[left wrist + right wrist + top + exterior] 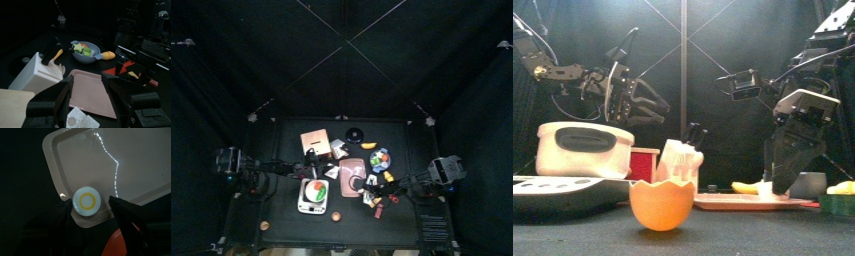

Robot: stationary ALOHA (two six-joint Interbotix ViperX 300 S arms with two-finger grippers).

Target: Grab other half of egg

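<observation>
A white egg half [87, 200] with a yellow yolk ring lies on the pink tray [127, 163], close to the tray's rim. My right gripper [88, 209] hangs open right over it, one jaw on each side, not touching it. In the front view the right gripper [784, 180] points down at the tray [754, 201]. An orange cracked eggshell half [661, 205] stands upright on the table near the front edge, also visible as the eggshell [329, 214] from above. My left gripper [90, 102] is open and empty, raised above the tray's [90, 90] other side.
A blue bowl [85, 52] of toy vegetables sits beyond the tray, and a white knife block to the left. A white toy cooktop lies at the front left. A red box [644, 162] and a white holder [679, 160] stand behind the eggshell.
</observation>
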